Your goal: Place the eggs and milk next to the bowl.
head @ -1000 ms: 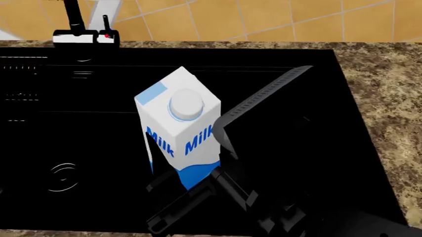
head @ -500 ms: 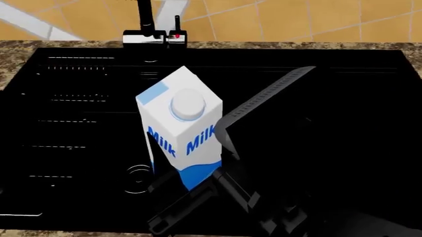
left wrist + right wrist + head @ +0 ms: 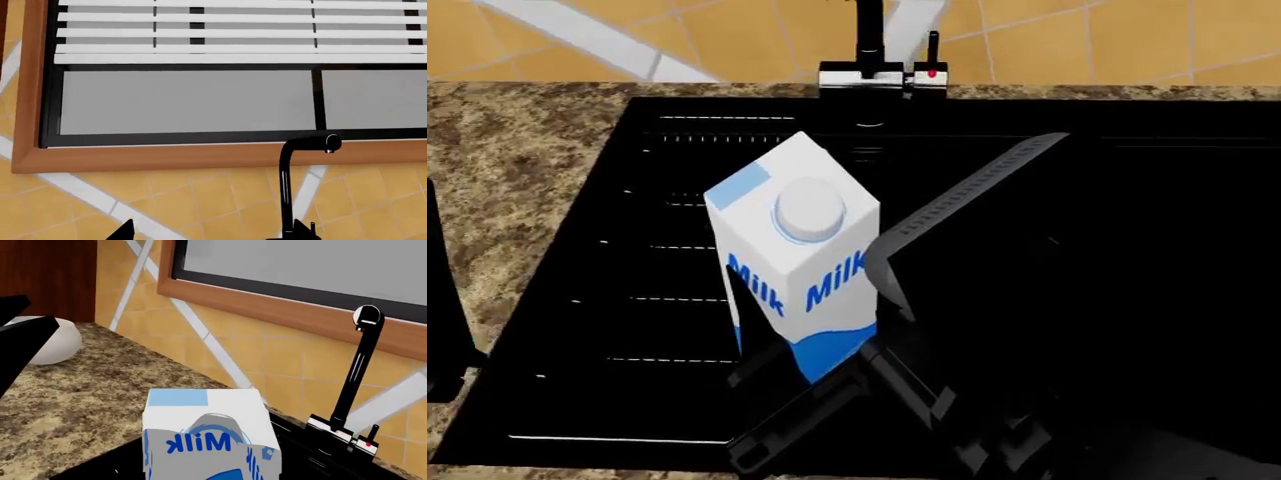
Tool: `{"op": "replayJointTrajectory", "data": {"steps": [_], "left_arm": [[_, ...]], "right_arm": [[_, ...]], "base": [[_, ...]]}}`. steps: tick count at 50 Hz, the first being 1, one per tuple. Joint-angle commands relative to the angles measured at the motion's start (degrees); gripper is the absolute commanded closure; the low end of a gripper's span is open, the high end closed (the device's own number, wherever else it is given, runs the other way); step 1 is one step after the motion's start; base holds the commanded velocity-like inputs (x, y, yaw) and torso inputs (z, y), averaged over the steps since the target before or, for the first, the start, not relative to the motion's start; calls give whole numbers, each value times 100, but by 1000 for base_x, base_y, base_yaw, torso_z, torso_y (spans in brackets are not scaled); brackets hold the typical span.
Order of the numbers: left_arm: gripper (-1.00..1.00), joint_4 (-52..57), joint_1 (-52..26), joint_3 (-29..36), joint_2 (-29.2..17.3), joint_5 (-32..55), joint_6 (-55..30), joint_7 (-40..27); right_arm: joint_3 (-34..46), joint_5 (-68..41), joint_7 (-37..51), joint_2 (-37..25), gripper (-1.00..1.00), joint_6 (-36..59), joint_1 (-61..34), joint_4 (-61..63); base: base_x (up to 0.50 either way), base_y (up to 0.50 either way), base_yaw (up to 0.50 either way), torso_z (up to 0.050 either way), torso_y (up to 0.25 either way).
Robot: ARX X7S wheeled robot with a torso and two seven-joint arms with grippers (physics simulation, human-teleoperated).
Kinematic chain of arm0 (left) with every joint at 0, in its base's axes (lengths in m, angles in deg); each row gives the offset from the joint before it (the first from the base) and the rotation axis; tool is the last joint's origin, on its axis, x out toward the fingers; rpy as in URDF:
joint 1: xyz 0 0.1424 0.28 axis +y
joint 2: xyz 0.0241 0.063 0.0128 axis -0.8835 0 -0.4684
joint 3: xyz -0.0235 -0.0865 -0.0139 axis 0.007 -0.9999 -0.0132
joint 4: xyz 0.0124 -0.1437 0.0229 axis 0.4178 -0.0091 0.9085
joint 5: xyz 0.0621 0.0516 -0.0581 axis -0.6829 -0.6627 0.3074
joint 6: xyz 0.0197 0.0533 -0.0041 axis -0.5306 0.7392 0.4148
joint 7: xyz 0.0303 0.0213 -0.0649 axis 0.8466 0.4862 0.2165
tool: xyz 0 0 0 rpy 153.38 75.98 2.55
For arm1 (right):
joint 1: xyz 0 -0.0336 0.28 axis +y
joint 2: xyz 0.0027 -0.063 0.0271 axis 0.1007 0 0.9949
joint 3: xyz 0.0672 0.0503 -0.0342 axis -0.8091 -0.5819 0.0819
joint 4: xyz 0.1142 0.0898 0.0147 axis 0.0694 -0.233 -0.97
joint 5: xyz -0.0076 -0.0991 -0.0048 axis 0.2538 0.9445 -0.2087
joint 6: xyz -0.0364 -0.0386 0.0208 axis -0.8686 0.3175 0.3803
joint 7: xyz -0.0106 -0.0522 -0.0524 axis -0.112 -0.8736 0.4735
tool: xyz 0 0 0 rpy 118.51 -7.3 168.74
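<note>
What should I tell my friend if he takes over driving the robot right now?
Right gripper: shut on the milk, carton upright, held above the black sink.
Left gripper: only partly visible; its wrist camera faces the window and the faucet.
Bowl: sits on the granite counter, off to one side of the sink, seen only in the right wrist view.
Eggs: not in any view.
Done: milk is grasped.
Left: carry the milk to the counter and set it beside the bowl, then find both eggs and put them there too.
</note>
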Motion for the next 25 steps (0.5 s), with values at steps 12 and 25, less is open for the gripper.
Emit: {"op": "replayJointTrajectory", "data": {"steps": [12, 25], "left_arm": [[-100, -136, -47, -94, 105, -220, 163, 54], [-100, -98, -29, -87, 86, -219, 159, 30]], "right_arm": [[-272, 333, -206, 119, 100, 0, -49, 11], [-297, 337, -189, 65, 100, -42, 4, 46]], "base": [[1, 500, 0, 0, 1], [0, 500, 0, 0, 1]]}}
